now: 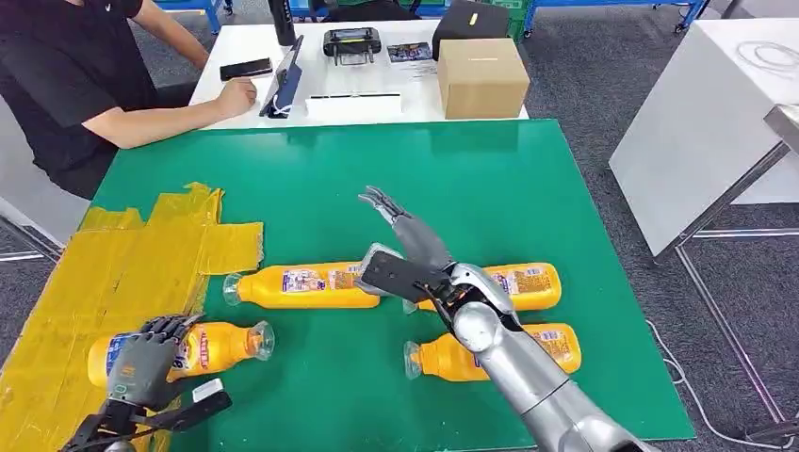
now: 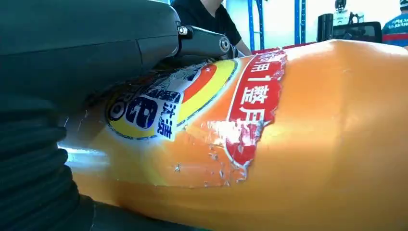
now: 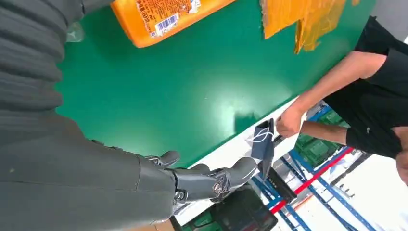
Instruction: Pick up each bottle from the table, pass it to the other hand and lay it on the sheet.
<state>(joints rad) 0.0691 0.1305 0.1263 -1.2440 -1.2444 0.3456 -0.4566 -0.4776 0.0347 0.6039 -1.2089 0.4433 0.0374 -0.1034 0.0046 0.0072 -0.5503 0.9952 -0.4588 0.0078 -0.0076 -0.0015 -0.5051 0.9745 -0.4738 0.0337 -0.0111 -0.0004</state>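
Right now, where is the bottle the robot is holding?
In the head view, the held bottle lies low on the left, gripped by the left hand, at the yellow sheet's edge, its mouth pointing toward the green table.

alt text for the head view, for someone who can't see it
The robot's left hand grips an orange bottle over the yellow sheet, while its open right hand hovers above three more bottles lying on the green table. A seated person waits behind.

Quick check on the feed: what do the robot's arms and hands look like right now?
Both arms are silver metal with rounded joint housings; the right arm shows this best. The right hand has a black palm block and dark grey fingers. The left hand is dark grey too, with a black wrist bracket. Wrist views show grey ribbed covers.
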